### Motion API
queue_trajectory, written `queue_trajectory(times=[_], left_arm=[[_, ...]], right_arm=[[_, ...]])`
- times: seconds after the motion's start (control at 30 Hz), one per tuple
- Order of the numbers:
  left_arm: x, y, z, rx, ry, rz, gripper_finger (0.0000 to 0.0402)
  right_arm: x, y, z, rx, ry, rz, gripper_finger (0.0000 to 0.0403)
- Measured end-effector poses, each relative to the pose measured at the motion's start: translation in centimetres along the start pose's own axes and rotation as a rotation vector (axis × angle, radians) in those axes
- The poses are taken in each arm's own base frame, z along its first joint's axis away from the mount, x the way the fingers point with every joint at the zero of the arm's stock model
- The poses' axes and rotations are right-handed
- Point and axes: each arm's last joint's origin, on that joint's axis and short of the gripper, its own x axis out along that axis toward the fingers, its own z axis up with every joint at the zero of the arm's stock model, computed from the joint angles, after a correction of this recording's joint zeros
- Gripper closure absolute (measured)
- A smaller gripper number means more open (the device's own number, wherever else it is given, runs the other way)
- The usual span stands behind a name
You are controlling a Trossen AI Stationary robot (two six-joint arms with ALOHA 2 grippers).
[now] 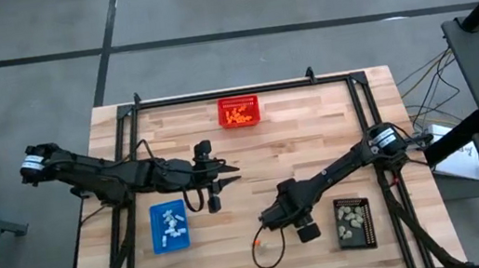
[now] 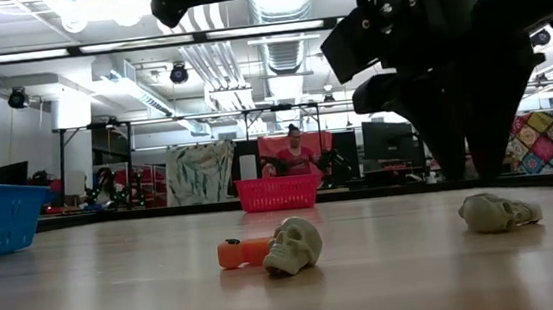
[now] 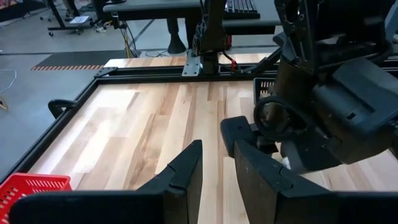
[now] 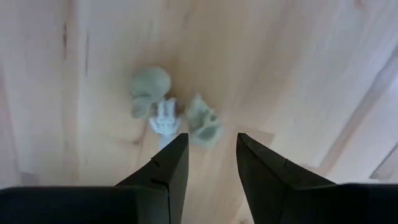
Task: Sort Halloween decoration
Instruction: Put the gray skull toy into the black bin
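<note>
Halloween decoration pieces lay sorted about the worktop point(image 1: 313, 124): orange ones in the red basket point(image 1: 239, 111) at the far edge, white ones in the blue tray point(image 1: 169, 227) near left, beige ones in the black tray point(image 1: 353, 222) near right. The right pincer point(image 4: 208, 155), fingers apart and grasping nothing, hovered over two pale skulls point(image 4: 204, 121) and a white piece point(image 4: 164, 118). The left pincer point(image 3: 217, 168) hung mid-worktop, released and empty.

Two pale grey-beige skulls point(image 4: 149, 91) and a small white trinket point(image 4: 164, 118) cluster touching on the tabletop; another skull point(image 2: 292, 245) lies against an orange piece point(image 2: 242, 252)
</note>
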Motion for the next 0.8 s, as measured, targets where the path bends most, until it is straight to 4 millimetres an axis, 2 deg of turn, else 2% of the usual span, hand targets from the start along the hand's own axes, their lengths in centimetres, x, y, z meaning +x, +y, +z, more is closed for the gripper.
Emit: queue_trajectory(times=[0.23, 0.57, 0.8], left_arm=[[0.0, 0.0, 0.0, 0.001, 0.0, 0.0, 0.0325], [0.0, 0.0, 0.0, 0.001, 0.001, 0.0, 0.0325], [0.0, 0.0, 0.0, 0.001, 0.001, 0.0, 0.0325]], right_arm=[[0.2, -0.1, 0.2, -0.015, -0.009, 0.0, 0.0277], [2.1, 0.0, 0.6, -0.027, 0.031, 0.025, 0.0277], [2.3, -0.2, 0.9, -0.053, 0.007, 0.024, 0.0283]])
